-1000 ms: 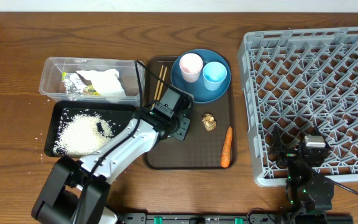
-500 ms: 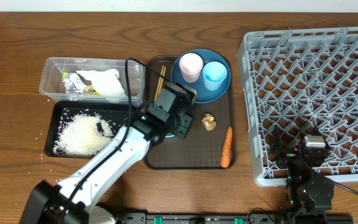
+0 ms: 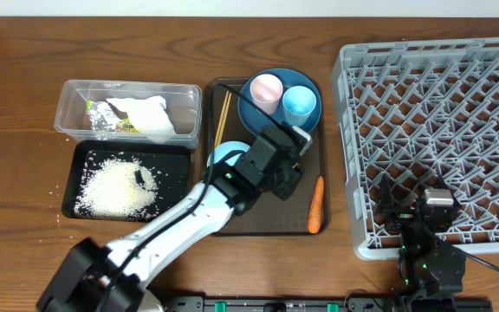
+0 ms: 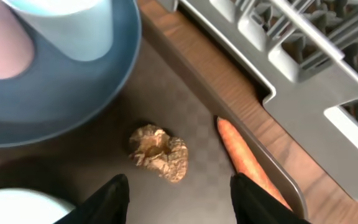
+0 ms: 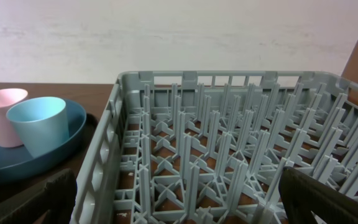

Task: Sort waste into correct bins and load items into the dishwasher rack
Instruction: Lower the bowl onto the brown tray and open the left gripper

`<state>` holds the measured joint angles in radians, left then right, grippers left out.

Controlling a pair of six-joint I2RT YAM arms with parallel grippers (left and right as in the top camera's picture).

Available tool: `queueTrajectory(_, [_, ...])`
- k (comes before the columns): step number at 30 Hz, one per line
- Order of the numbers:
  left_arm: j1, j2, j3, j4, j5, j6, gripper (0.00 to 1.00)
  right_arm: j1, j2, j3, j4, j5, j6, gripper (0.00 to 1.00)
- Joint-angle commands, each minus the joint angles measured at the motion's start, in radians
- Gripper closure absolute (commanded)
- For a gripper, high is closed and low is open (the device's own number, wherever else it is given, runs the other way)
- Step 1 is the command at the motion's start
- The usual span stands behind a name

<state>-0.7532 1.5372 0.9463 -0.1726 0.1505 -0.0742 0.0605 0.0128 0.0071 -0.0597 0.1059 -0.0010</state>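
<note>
Left gripper (image 4: 180, 191) has moved right across the brown serving tray (image 3: 267, 217) since 0.5 s ago: it was over the tray's left-centre and now hangs over the right-centre. Its jaws are open with nothing held. In the wrist view they straddle the space just short of the brown food lump (image 4: 159, 154), with no contact. In the overhead view the gripper now hides the lump. The move has uncovered the light blue bowl (image 3: 223, 156) at the tray's left edge. The carrot (image 3: 315, 205) hasn't moved and lies along the tray's right rim, close beside the lump.

The left arm (image 3: 176, 221) reaches in diagonally from off the tray's near-left corner, wrist tilted down.

Right gripper (image 5: 179, 180) hasn't moved. Its fingers are spread wide and empty over the near edge of the rack (image 3: 440, 130), which sits right of the tray.

Containers:
- Blue plate (image 3: 277, 128) at the tray's far end holds the pink cup (image 3: 265, 91) and light blue cup (image 3: 299, 102), both upright.
- Chopsticks (image 3: 224, 117) lie on the tray, left of the plate.
- Clear tub (image 3: 68, 95), left of the tray at the far side, holds tissue (image 3: 150, 117), foil scrap (image 3: 102, 117) and wrapper (image 3: 128, 126).
- Black tray (image 3: 180, 160), left of the serving tray at the near side, holds rice (image 3: 115, 186).
</note>
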Motion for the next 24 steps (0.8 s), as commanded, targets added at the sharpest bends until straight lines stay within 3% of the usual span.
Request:
queueTrajectory(1, [-0.018, 0.055, 0.021, 0.032, -0.002, -0.018, 0.46, -0.007, -0.001, -0.002, -0.003, 0.010, 0.004, 0.01])
queueTrajectory(10, [-0.025, 0.192, 0.021, 0.151, -0.047, -0.158, 0.47, -0.007, -0.001, -0.002, -0.003, 0.010, 0.004, 0.01])
queueTrajectory(24, [-0.025, 0.225, 0.021, 0.156, -0.085, -0.102, 0.47, -0.007, -0.001, -0.002, -0.003, 0.010, 0.004, 0.01])
